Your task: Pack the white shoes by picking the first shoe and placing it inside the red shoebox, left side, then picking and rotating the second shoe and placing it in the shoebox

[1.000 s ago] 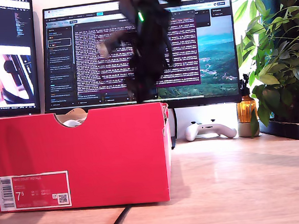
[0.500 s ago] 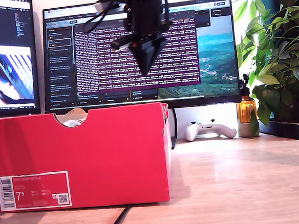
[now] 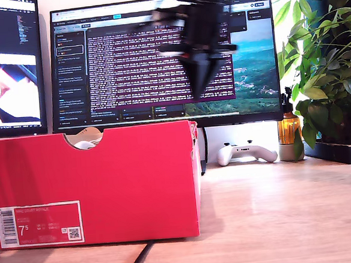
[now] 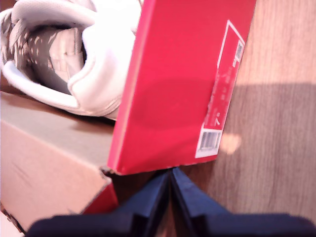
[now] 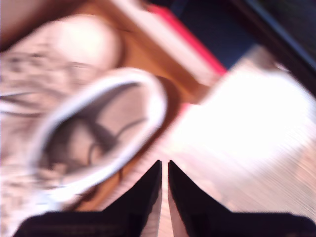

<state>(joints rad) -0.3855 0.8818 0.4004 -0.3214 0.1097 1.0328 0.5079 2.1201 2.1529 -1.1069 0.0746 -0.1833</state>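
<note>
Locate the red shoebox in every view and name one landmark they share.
Exterior view: the red shoebox stands on the desk at the exterior view's left, label facing the camera.
First wrist view: its labelled red wall shows just beyond my first gripper.
Second wrist view: only a blurred red edge shows.
Shared landmark: a white shoe inside the box.

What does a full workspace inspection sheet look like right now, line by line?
Surface: wooden desk, bare in front.
Job's things: red shoebox upright, open; white shoes inside, one showing at its rim notch.
Clutter: white game controller, amber bottle.
Grippers: one arm above the box's corner at the exterior view's right; my first gripper and my second gripper have jaws shut, empty.
Cables: black cable under the box front.
Surroundings: two monitors, potted plant.
</note>
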